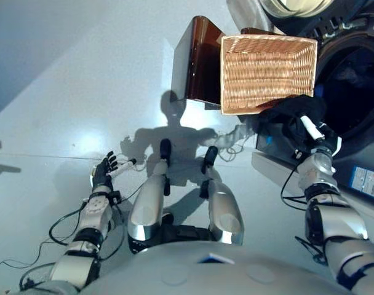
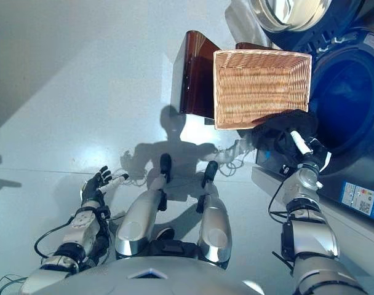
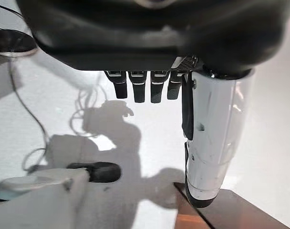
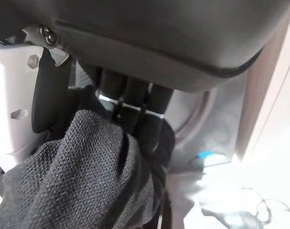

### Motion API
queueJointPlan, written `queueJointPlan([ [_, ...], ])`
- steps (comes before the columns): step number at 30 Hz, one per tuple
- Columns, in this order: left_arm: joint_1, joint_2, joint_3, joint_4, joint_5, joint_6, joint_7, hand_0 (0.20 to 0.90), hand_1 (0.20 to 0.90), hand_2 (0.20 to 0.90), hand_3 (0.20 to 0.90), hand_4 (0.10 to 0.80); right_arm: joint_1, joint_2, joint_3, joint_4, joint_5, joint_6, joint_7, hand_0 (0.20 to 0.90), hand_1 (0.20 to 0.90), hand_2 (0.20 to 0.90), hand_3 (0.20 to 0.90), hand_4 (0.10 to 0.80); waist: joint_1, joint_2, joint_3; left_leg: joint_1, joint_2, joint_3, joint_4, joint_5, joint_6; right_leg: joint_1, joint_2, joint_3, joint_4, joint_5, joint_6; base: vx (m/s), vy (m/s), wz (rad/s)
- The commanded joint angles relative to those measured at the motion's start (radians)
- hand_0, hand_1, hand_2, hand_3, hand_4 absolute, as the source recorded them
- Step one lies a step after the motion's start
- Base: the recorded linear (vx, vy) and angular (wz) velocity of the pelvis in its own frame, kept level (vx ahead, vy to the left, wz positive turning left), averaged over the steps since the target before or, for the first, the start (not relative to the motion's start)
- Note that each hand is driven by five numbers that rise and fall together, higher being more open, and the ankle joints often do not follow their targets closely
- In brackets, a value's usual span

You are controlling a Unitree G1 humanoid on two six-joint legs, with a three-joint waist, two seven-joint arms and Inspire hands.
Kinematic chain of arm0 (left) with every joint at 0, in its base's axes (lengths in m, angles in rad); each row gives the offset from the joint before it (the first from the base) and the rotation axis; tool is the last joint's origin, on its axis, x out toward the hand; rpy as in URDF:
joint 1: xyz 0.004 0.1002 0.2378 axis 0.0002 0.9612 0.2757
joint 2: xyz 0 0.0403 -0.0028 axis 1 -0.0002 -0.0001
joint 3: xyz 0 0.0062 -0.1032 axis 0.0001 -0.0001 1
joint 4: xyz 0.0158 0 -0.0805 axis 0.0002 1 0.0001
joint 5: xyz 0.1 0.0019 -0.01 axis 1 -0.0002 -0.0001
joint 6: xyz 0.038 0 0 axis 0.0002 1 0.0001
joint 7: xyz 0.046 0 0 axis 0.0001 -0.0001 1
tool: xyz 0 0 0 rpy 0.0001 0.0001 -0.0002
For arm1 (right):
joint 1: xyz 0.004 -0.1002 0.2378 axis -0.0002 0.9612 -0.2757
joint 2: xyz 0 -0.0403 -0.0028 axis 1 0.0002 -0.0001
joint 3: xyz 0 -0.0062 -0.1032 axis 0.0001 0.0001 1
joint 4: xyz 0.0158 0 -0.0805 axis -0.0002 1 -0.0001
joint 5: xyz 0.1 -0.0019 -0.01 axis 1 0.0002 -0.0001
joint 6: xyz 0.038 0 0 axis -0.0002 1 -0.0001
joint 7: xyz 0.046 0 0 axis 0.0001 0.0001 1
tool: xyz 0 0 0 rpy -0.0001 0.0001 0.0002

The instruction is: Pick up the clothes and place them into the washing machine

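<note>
Right now the right hand (image 1: 307,132) is raised beside the washing machine (image 1: 359,80), its fingers curled round a bunched black garment (image 1: 291,114) (a dark, coarse-knit cloth in the right wrist view (image 4: 83,181)). The garment hangs from that hand just in front of the machine's round door opening (image 2: 341,101), at the opening's near left edge and not inside the drum. It also overlaps the lower right corner of the wicker basket (image 1: 267,70), though whether cloth and basket touch cannot be told.

The wicker basket is rectangular and light tan, and it sits on a dark brown stand (image 1: 196,58) just left of the machine. No clothes show inside the basket. Above it, at the top edge of the head views, the machine's open door (image 2: 285,12) shows as a pale round ring.

Meanwhile the left hand (image 1: 104,169) hangs low on the robot's left side, well apart from basket and machine, over the pale grey floor (image 1: 82,74). Its fingers (image 3: 135,86) are loosely bent in a row and the white-covered thumb stands straight out; it holds nothing.
</note>
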Motion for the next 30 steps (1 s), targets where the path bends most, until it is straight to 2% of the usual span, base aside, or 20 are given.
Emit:
queueJointPlan([
  [1, 0.064, 0.044, 0.021, -0.014, 0.008, -0.038, 0.019, 0.9, 0.9, 0.9, 0.9, 0.8, 0.072, -0.064, -0.039, -0.064, -0.013, -0.102, -0.031, 0.2, 0.2, 0.2, 0.2, 0.3, 0.0, -0.036, -0.091, -0.056, 0.036, -0.014, -0.013, 0.051, -0.118, -0.078, -0.056, 0.023, 0.127, -0.038, 0.043, 0.052, -0.025, -0.06],
  [10, 0.069, 0.023, 0.032, 0.024, 0.027, -0.025, -0.001, 0.9, 0.9, 0.9, 0.9, 0.8, 0.164, -0.014, -0.049, -0.083, -0.039, -0.094, -0.003, 0.2, 0.2, 0.2, 0.2, 0.3, -0.019, -0.046, -0.146, 0.01, 0.039, -0.013, -0.012, 0.028, -0.117, -0.011, -0.056, 0.02, 0.12, -0.046, 0.049, 0.04, -0.008, -0.01],
  [20, 0.087, 0.014, 0.062, 0.076, 0.059, -0.012, -0.015, 0.9, 0.9, 0.9, 0.9, 0.8, 0.263, 0.027, -0.02, -0.068, -0.145, -0.057, 0.02, 0.2, 0.2, 0.2, 0.2, 0.3, -0.036, -0.064, -0.21, 0.089, 0.046, -0.005, -0.016, 0.007, -0.114, 0.067, -0.049, 0.014, 0.11, -0.056, 0.056, 0.056, -0.009, -0.02],
  [30, 0.107, 0.006, 0.089, 0.14, 0.095, 0.0, -0.01, 0.9, 0.9, 0.9, 0.9, 0.8, 0.347, 0.118, 0.018, -0.007, -0.196, -0.028, 0.05, 0.2, 0.2, 0.2, 0.2, 0.3, -0.052, -0.093, -0.284, 0.152, 0.054, 0.002, -0.022, -0.015, -0.111, 0.143, -0.041, 0.005, 0.083, -0.054, 0.065, 0.056, 0.007, -0.01],
])
